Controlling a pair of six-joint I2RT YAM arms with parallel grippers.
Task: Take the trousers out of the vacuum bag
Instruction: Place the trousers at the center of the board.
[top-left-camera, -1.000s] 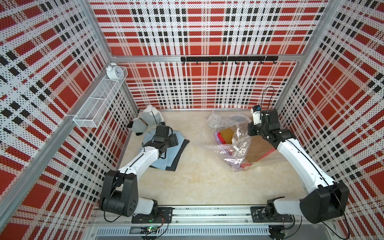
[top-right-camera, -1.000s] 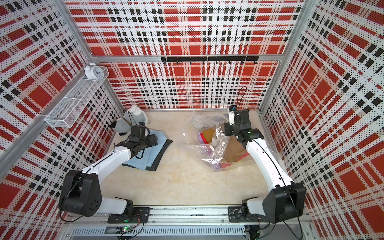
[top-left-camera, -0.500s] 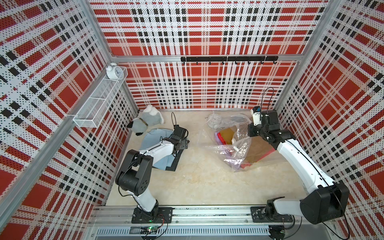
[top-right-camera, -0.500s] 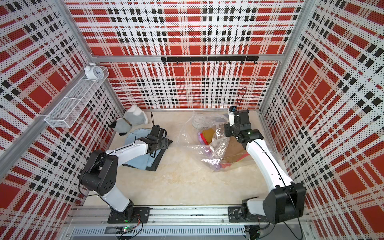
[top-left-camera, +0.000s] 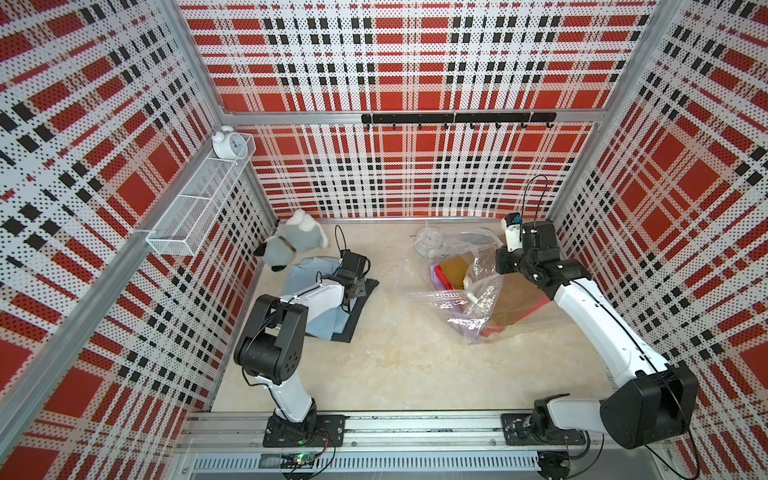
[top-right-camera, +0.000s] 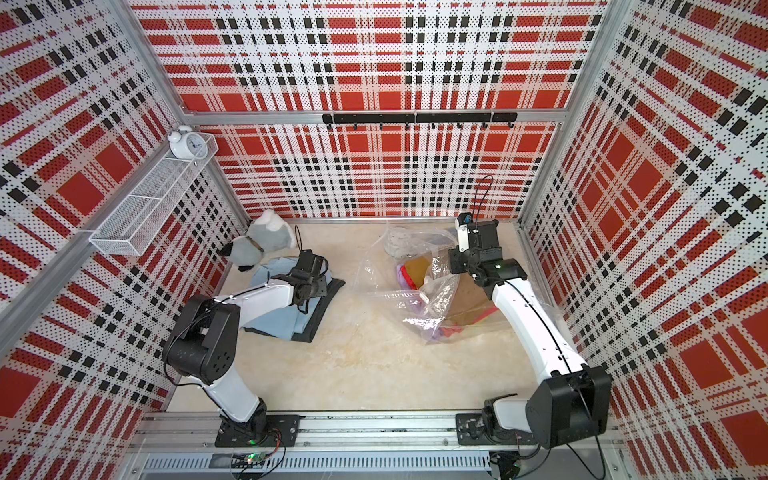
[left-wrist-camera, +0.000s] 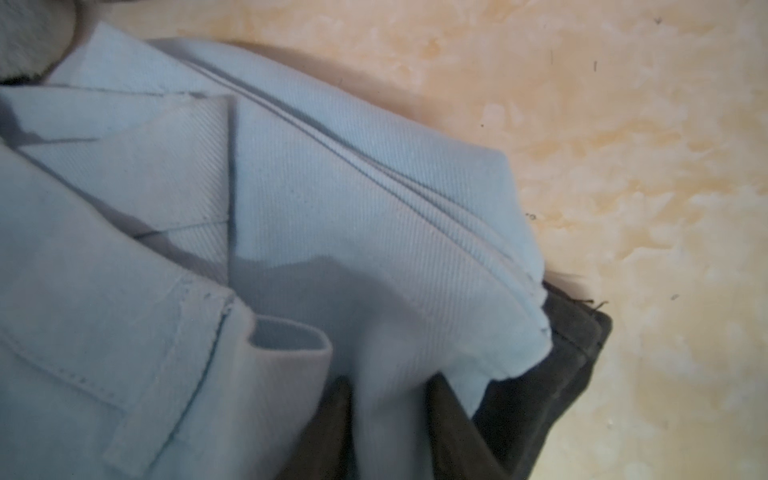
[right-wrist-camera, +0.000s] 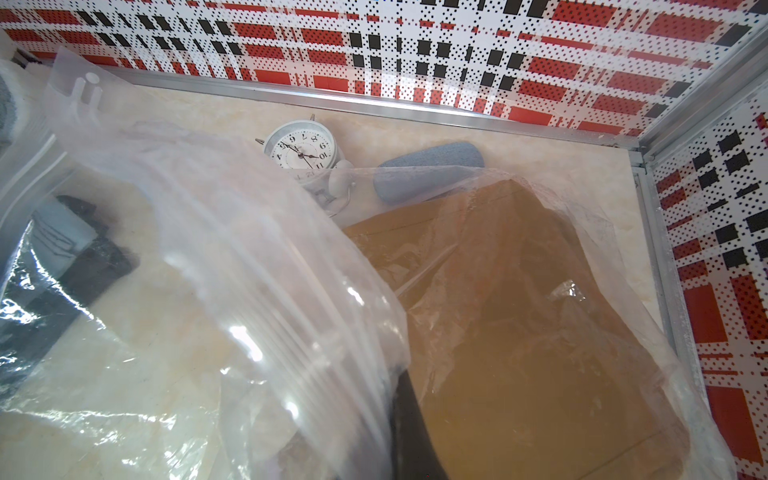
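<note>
Light blue trousers (top-left-camera: 307, 282) (left-wrist-camera: 332, 187) lie on the charcoal-black trousers (top-left-camera: 357, 309) (left-wrist-camera: 540, 395) at the left of the table, outside the bag. My left gripper (top-left-camera: 359, 286) (left-wrist-camera: 390, 386) is down on that pile, closing on a fold of the light blue cloth. The clear vacuum bag (top-left-camera: 449, 299) (top-right-camera: 415, 299) lies at the right with mustard-brown trousers (top-left-camera: 455, 266) (right-wrist-camera: 519, 332), red trousers (top-left-camera: 496, 330) and lilac cloth (top-left-camera: 436, 272) inside. My right gripper (top-left-camera: 500, 266) (right-wrist-camera: 390, 399) is shut on the bag's plastic and holds its edge raised.
A grey-white plush toy (top-left-camera: 291, 245) sits in the back left corner, touching the trousers pile. An alarm clock (right-wrist-camera: 303, 149) and a grey oblong thing (right-wrist-camera: 428, 170) lie behind the bag. A wire shelf (top-left-camera: 199, 208) with another clock (top-left-camera: 226, 143) hangs on the left wall.
My left arm came down to the pile, and its jaws are closing on the light blue cloth. The right arm and the bag have not moved.
</note>
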